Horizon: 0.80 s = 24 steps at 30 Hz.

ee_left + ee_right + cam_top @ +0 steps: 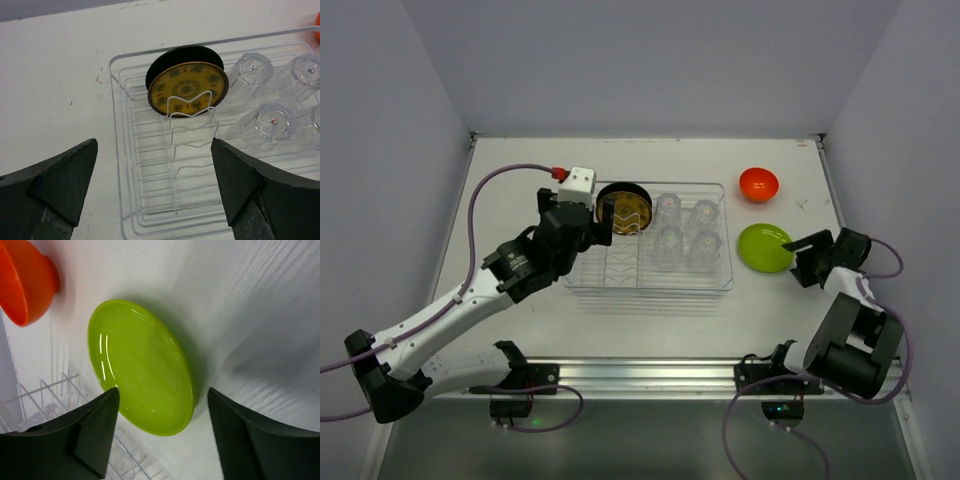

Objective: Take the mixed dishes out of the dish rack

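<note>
The clear dish rack (620, 275) (125, 200) lies mid-table. A black plate with a gold patterned face (624, 208) (187, 82) stands on edge in its far-left wire slots. Several clear tumblers (685, 232) (272, 120) sit upside down in its right half. The orange-red bowl (758, 184) (22, 282) and the yellow-green plate (764, 247) (142, 365) lie on the table right of the rack. My left gripper (602, 232) (155, 195) is open and empty above the rack's left end, near the black plate. My right gripper (804, 262) (162, 427) is open and empty just beside the green plate.
Grey walls close the table (520, 170) on three sides. A metal rail (650, 375) runs along the near edge by the arm bases. Purple cables (480, 200) trail from both arms.
</note>
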Each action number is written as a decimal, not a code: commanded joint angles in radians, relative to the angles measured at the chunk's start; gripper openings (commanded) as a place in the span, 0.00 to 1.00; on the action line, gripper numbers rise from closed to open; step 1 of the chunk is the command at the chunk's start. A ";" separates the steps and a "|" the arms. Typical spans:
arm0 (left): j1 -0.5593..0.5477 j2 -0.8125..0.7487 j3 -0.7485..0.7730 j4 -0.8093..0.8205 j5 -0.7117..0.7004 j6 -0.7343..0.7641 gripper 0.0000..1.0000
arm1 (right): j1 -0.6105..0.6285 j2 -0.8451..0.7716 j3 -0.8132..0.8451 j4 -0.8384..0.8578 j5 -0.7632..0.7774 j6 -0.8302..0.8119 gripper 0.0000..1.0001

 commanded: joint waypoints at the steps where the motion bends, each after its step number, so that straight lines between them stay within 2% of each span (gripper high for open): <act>1: 0.007 -0.034 -0.046 0.090 0.004 -0.120 1.00 | -0.005 -0.127 0.072 -0.097 0.092 -0.049 0.77; 2: 0.007 -0.043 -0.050 0.087 0.001 -0.184 1.00 | -0.005 -0.184 0.082 -0.126 0.127 -0.049 0.99; 4: 0.008 -0.055 -0.063 0.116 0.024 -0.231 1.00 | -0.005 -0.228 0.121 -0.232 0.231 -0.043 0.99; 6: 0.008 -0.077 -0.086 0.160 0.082 -0.268 1.00 | -0.005 -0.284 0.140 -0.266 0.244 -0.048 0.99; 9: 0.010 -0.095 -0.126 0.200 0.046 -0.418 1.00 | -0.005 -0.345 0.161 -0.281 0.152 -0.054 0.99; 14: 0.011 0.005 -0.035 0.071 -0.045 -0.764 1.00 | -0.002 -0.451 0.103 -0.200 -0.154 -0.019 0.99; 19: 0.031 0.118 0.053 -0.077 -0.083 -1.117 1.00 | -0.002 -0.548 0.016 -0.125 -0.242 0.024 0.99; 20: 0.039 0.135 0.052 -0.097 -0.094 -1.257 1.00 | -0.002 -0.554 0.008 -0.116 -0.273 0.033 0.98; 21: 0.059 0.141 0.041 -0.113 -0.095 -1.324 1.00 | -0.002 -0.561 -0.007 -0.094 -0.335 0.046 0.97; 22: 0.073 0.150 0.030 -0.101 -0.089 -1.408 0.99 | -0.002 -0.578 -0.012 -0.088 -0.360 0.067 0.95; 24: 0.118 0.167 0.001 0.009 -0.059 -1.437 0.95 | -0.002 -0.600 -0.024 -0.084 -0.403 0.078 0.94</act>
